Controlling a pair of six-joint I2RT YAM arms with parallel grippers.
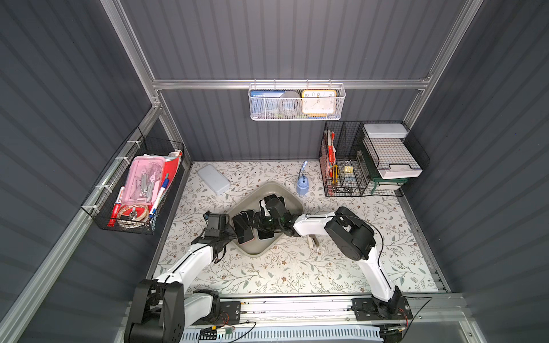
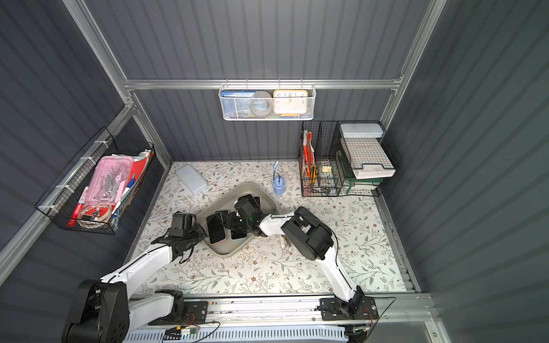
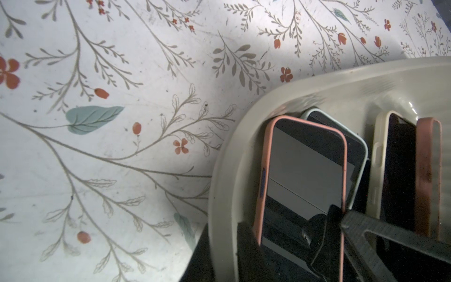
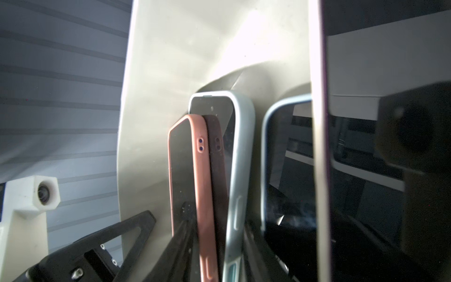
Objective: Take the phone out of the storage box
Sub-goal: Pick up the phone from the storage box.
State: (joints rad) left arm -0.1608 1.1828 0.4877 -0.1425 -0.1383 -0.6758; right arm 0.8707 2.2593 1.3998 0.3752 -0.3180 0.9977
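The grey-beige storage box sits mid-table with several phones in it. My left gripper is shut on the box's left rim, one finger inside and one outside. A pink-cased phone tilts up against a pale-blue-cased phone. My right gripper reaches into the box, its fingers standing either side of these two phones' edges. Whether they press on the phones does not show.
More phones stand at the box's far side. A flat pale-blue case lies back left, a blue lamp holder behind the box, a stapler under my right arm. Black wire racks fill the back right.
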